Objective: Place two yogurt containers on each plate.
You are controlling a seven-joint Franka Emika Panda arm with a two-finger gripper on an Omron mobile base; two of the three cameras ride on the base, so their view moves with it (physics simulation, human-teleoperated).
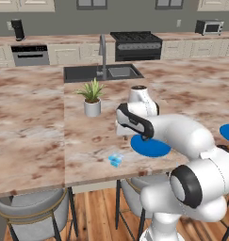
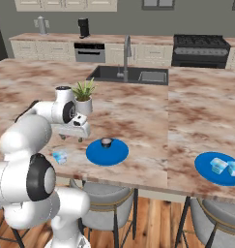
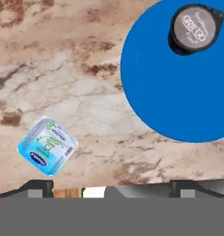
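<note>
Hovering with jaws apart, the gripper (image 2: 73, 131) faces unfinished work: the far blue round plate (image 2: 218, 169) holds two yogurt containers, while one pale blue boxy cup (image 3: 47, 145) sits on the marble bench (image 1: 31, 122) beside the nearer plate (image 3: 178, 97).

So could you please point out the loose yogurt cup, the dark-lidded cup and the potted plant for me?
Loose yogurt cup (image 3: 48, 145), hand view, middle of its printed lid.
Dark-lidded cup (image 3: 195, 28), hand view, centre of its grey lid.
Potted plant (image 1: 92, 108), left base view, front of its pot.
</note>
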